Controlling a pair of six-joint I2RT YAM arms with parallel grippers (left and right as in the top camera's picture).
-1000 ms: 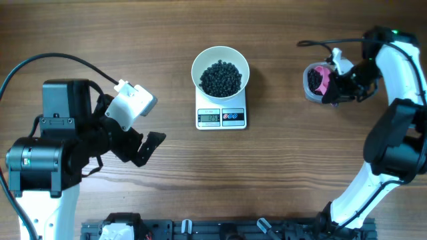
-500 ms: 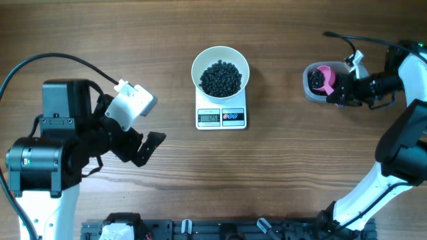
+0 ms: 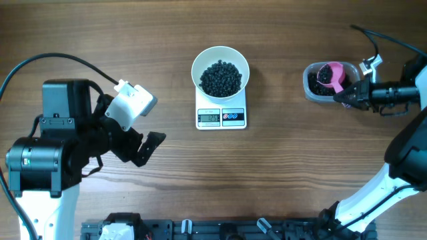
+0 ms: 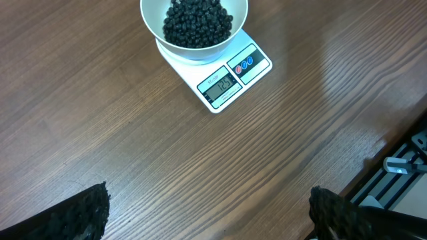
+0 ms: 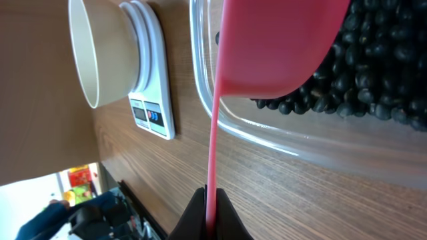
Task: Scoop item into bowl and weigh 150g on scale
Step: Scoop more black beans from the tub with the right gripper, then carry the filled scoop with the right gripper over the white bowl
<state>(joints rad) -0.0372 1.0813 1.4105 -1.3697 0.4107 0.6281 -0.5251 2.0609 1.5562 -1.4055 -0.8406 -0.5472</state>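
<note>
The white bowl (image 3: 197, 61) sits on the scale (image 3: 221, 118) at the table's middle, filled with black beans (image 3: 221, 78). At the right, a clear tub (image 3: 309, 87) holds more beans. My right gripper (image 3: 348, 96) is shut on the thin handle of a pink scoop (image 3: 333, 73), whose cup hangs in the tub over the beans. The right wrist view shows the scoop (image 5: 273, 47), its handle pinched in the gripper (image 5: 212, 220), and the tub's beans (image 5: 373, 80). My left gripper (image 3: 141, 148) stands wide open and empty at the left, well short of the bowl (image 4: 150, 20) and scale (image 4: 230, 80).
A black rail with clamps (image 3: 227, 230) runs along the table's front edge. The left arm's base (image 3: 47, 160) fills the left side. The right arm (image 3: 407, 153) curves down the right edge. Bare wood lies between the scale and the tub.
My right gripper has swivelled almost in place, turning the scoop so its handle now points right and its cup sits over the tub's middle. The left arm has not moved.
</note>
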